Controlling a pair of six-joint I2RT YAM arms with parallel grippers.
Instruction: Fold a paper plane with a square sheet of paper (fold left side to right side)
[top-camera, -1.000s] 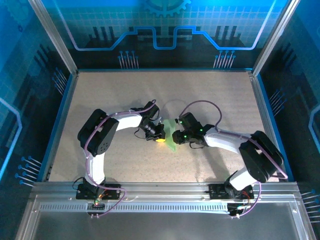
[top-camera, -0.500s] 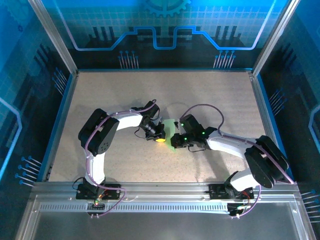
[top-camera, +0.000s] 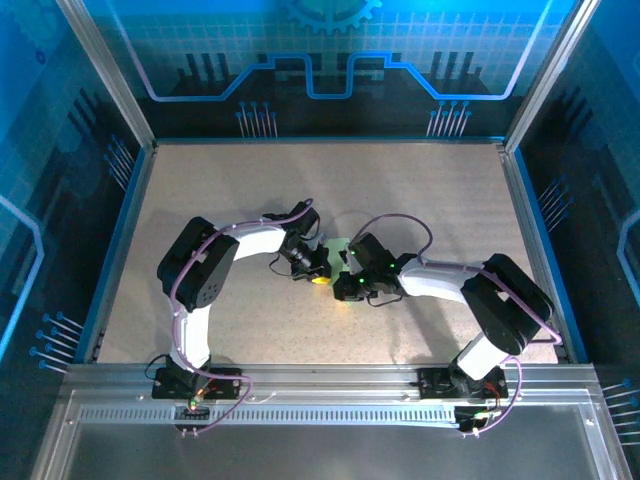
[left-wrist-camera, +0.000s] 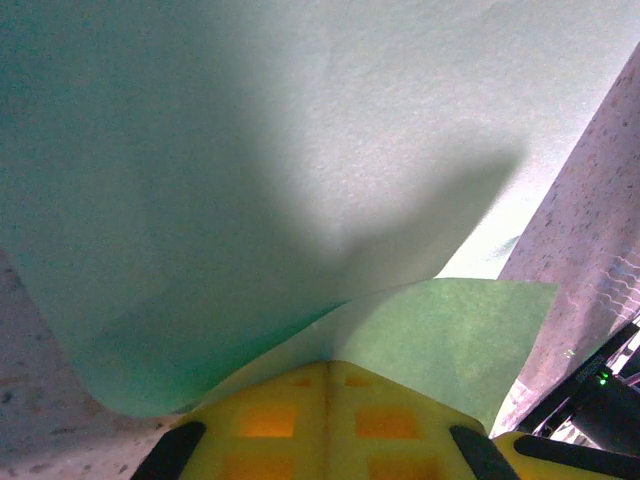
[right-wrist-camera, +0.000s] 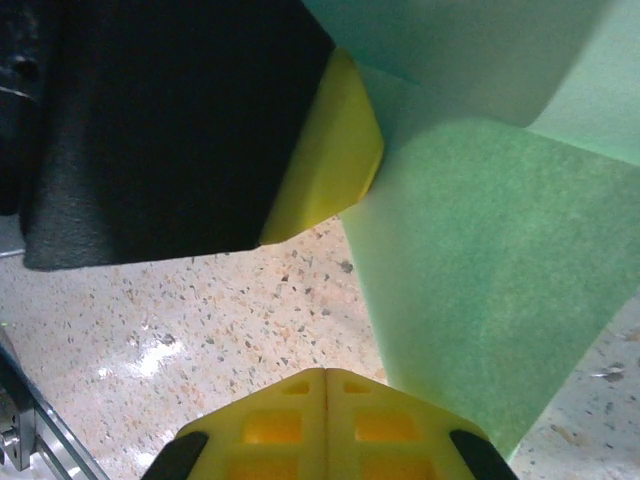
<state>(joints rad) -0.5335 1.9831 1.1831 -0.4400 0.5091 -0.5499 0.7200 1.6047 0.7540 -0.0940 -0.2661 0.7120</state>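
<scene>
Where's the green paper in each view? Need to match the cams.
Top external: green paper is a small pale patch mid-table, between the two wrists.
Left wrist: it covers the upper frame.
Right wrist: upper right and right side.
Shared landmark: left arm's yellow fingers, bottom centre in left wrist, upper middle in right wrist.

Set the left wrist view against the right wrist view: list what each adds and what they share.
Left wrist: the right arm, dark with a green light, at the lower right corner. Right wrist: the left gripper, black with a yellow pad touching the pale green paper, plus a metal rail at lower left. Both: that curled paper, the speckled table, and the camera's own yellow fingers pressed shut at the bottom edge.
</scene>
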